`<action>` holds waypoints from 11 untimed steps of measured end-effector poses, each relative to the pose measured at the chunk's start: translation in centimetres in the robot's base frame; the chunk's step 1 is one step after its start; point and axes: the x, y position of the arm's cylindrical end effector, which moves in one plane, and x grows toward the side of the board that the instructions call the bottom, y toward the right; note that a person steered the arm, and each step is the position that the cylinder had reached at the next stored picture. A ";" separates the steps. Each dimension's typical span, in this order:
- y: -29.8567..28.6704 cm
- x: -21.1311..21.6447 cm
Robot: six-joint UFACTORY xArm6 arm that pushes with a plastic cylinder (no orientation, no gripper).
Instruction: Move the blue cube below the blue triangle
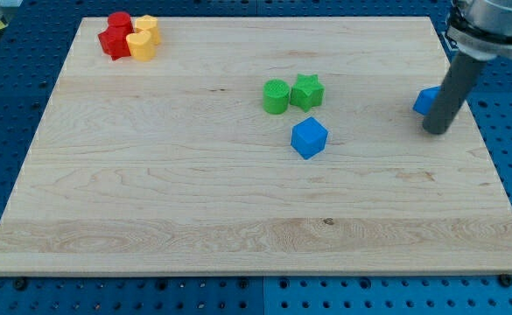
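The blue cube (pixel 309 137) lies near the board's middle, just below the green blocks. The blue triangle (pixel 425 101) sits near the view's right edge of the board, partly hidden behind my rod. My tip (pixel 437 130) rests on the board just below and right of the blue triangle, touching or nearly touching it, and far to the right of the blue cube.
A green cylinder (pixel 276 96) and a green star (pixel 307 91) stand side by side above the blue cube. Red blocks (pixel 115 35) and yellow blocks (pixel 143 38) cluster at the top left corner. The wooden board (pixel 150 192) lies on a blue perforated table.
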 end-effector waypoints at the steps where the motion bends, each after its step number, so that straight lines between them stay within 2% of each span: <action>1: -0.1 4.7; 2: -4.1 8.3; 3: -12.5 9.3; 4: -16.0 9.1; 6: -17.9 8.7; 7: -20.8 6.7; 8: -21.4 4.6; 9: -21.2 0.2; 11: -15.2 -0.1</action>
